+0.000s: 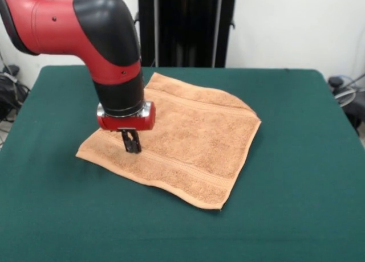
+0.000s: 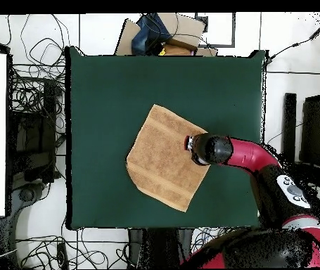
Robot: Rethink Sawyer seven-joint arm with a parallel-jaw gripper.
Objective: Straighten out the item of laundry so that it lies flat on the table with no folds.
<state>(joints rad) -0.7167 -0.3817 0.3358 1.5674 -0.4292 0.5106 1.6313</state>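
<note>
Towel (image 1: 188, 134) lies spread near the middle of the green table (image 1: 296, 188), turned so it sits as a diamond against the table edges. Most of it is open and flat: the woven band runs clean along the near edge in the front view, and no large fold crosses the body. Gripper (image 1: 132, 143) is down on the towel's left part, well in from the corner, in the front view, its dark fingers close together with the tips at or in the terry pile; whether they pinch cloth or merely touch it cannot be told from here. In the overhead view the arm's end (image 2: 199, 149) covers one corner of the towel (image 2: 164, 158). Remaining defects, as judged: the right corner in the front view looks blunt and rounded, not a sharp point, which suggests a small tuck or turned-under tip; in the overhead view the matching corner on the left also reads as clipped. Far edge shows a slight ripple. Estimate: task largely done, one corner still to draw out, while the left corner in the front view is visible and lies flat.
</note>
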